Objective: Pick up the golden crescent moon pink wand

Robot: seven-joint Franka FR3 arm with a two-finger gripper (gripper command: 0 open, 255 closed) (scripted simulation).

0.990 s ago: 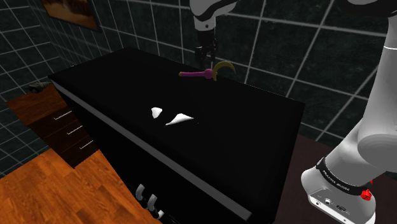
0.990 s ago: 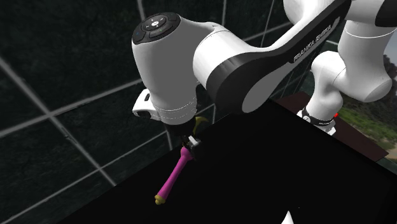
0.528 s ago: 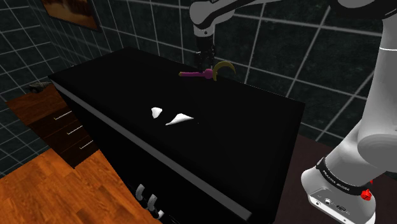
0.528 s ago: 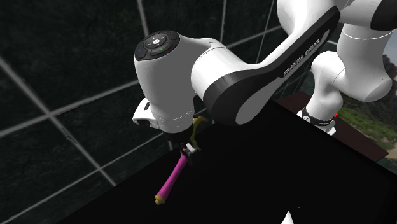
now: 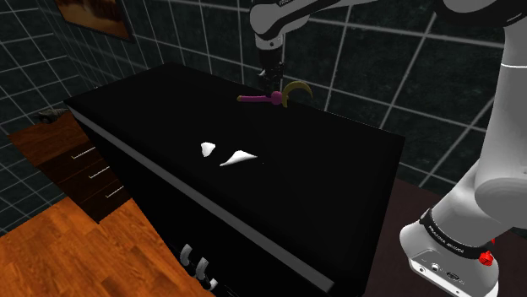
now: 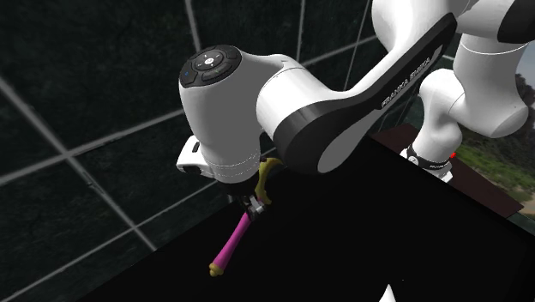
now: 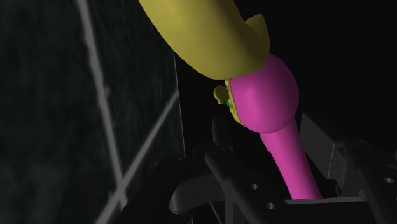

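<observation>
Black gripper (image 7: 267,149), fingers parted, straddles pink wand (image 7: 264,95), apparently without contact.

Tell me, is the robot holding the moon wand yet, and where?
Not yet. The gripper is open, fingers either side of the wand, at its pink handle beside the golden crescent, not clasping. The wand lies on the black counter.

Pink wand (image 6: 230,244) is recorded lying on a black counter top (image 6: 360,232), with its yellow crescent (image 6: 267,174) end partly covered by the white arm (image 6: 257,103). The black gripper (image 6: 249,204) is seen lowered onto the wand where handle meets crescent, and is largely hidden under the arm's wrist. A dark tiled wall (image 6: 86,103) is noted behind the wand, and the arm's base (image 6: 433,159) well beyond the wand's crescent end.
</observation>
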